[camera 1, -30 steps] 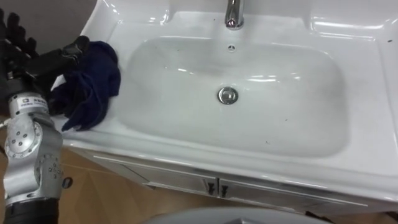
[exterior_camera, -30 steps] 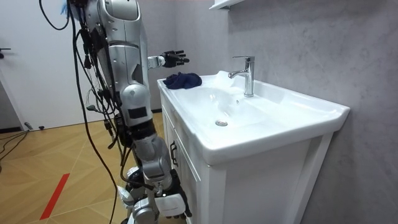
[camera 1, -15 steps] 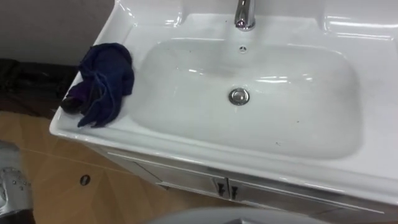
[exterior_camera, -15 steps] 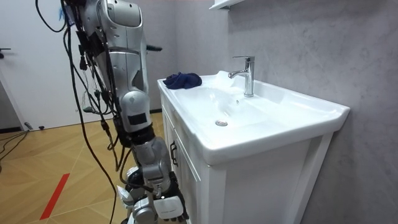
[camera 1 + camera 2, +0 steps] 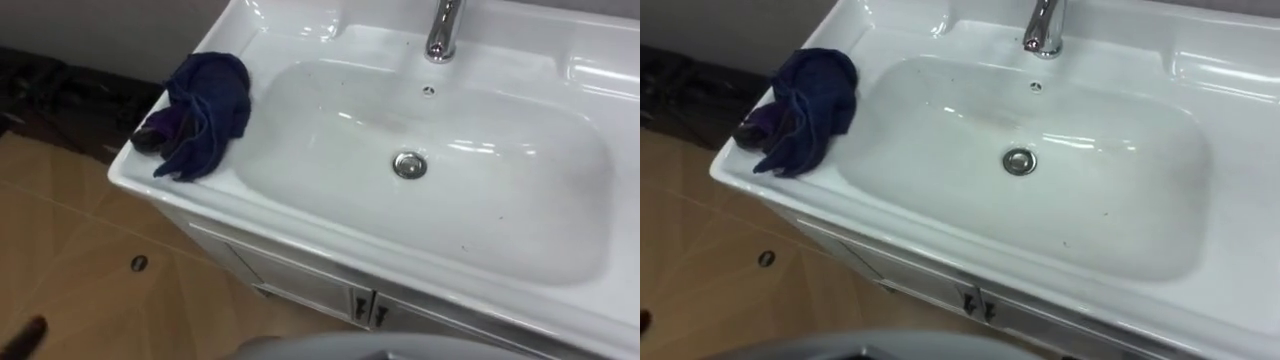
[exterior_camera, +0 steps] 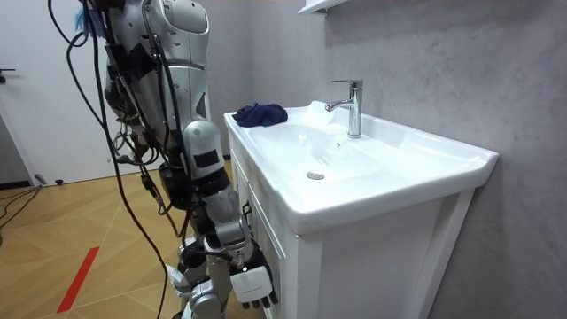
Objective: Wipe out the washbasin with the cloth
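- While the robot stands close before the basin (image 5: 310, 232), the cloth (image 5: 200, 108) lies bunched on the basin's left rim, at the near left corner. It is just beside the bowl and outside it.
- The cloth is dark blue. Its long axis runs along the rim from front to back, leaning a little toward the bowl at the back.
- Its thick, rounded end points to the back, and its thinner loose ends point to the front edge.
- In the room view the right hand (image 6: 251, 282) hangs low beside the cabinet (image 5: 290, 280), well apart from the cloth. It is wide open.
- The drain (image 5: 409, 165) sits mid-bowl, with the tap (image 5: 443, 30) behind it at the back rim.
- Small dark specks dot the bowl's near slope.
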{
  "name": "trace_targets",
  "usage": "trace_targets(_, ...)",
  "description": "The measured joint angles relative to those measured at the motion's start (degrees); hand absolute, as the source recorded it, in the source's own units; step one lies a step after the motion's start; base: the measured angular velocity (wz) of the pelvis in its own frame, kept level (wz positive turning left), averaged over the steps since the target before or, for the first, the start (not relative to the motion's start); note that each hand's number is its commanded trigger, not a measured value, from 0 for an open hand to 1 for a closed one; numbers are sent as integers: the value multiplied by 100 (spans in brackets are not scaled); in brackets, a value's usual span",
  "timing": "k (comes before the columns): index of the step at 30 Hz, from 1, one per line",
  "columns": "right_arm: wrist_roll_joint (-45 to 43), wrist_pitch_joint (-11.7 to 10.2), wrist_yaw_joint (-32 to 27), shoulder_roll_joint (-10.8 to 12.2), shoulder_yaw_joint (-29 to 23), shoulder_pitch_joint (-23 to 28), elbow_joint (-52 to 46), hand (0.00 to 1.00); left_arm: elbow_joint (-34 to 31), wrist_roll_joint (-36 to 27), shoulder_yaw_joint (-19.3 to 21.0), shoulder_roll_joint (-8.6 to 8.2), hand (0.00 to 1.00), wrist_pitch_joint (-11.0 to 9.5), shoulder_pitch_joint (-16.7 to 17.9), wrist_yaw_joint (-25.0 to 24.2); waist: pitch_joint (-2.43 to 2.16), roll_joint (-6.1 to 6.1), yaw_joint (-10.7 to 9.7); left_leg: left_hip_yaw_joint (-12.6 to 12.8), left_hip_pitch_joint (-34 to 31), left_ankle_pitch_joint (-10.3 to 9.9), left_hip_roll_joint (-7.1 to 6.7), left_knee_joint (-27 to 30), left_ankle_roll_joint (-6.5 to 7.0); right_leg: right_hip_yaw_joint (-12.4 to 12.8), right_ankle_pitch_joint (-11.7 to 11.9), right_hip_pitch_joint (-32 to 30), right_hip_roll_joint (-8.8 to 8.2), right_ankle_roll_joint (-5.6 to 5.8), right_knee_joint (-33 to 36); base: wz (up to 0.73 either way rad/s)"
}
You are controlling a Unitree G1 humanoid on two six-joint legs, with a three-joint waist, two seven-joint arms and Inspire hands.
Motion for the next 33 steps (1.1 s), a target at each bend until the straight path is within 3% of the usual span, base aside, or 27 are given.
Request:
trace_targets(3, -207, 69, 149, -20, -8, -143, 158, 0, 1194, 274, -157, -8, 0, 252, 45, -536, 7, 7, 12, -35, -57, -48, -5, 104, 37, -52, -28, 51, -7, 41, -7, 13)
trace_targets(7, -290, 72, 230, -81, 71, -165, 229, 0, 1784, 1067, -584, -62, 0, 504, 253, -1200, 10, 5, -12, -110, -149, -76, -41, 195, 65, -227, -39, 48, -59, 71, -2, 20)
trace_targets(9, -359, 73, 266, -151, 201, -238, 391, 0, 1930, 1863, -953, -62, 0, 658, 197, -1607, 11, 2, -17, -146, -243, -68, -87, 257, 94, -346, -52, 49, -102, 113, 3, 35)
trace_targets(15, -635, 175, 432, -282, 528, -583, 773, 0, 1971, 3119, -1281, -63, 0, 931, -297, -2351, 53, -88, -26, -141, -288, -57, -115, 255, 110, -457, -54, 49, -137, 133, -12, 6)
trace_targets(19, -667, 268, 500, -280, 767, -803, 855, 0, 1527, 3309, -1504, -60, 0, 1020, -570, -2660, 108, -199, -167, -121, -386, -58, -113, 325, 110, -477, -52, 9, -129, 130, -12, 4)
trace_targets(23, -926, 266, 681, -213, 792, -845, 773, 0, 1329, 4009, -1528, -61, 0, 1047, -974, -2937, 97, -366, -216, -103, -563, -59, -101, 351, 110, -492, -35, -177, -120, 120, 2, 1)
trace_targets(27, -1022, 248, 766, -135, 888, -836, 657, 0, 1304, 4342, -1824, -59, 0, 1056, -1069, -3203, 113, -455, -252, -38, -604, -71, -103, 353, 121, -433, -30, -245, -103, 129, 1, -8)
trace_targets(31, -1047, 177, 848, -108, 942, -841, 631, 0, 1324, 4472, -1953, -53, 0, 1059, -1105, -3393, 97, -484, -345, -34, -617, -74, -100, 348, 126, -414, -25, -253, -103, 135, 21, 0)
trace_targets(33, -1120, 173, 873, -110, 963, -871, 641, 0, 1382, 4474, -2006, -28, 0, 1058, -1156, -3450, 121, -484, -376, -32, -569, -75, -90, 330, 126, -394, -24, -221, -102, 135, 97, -2)
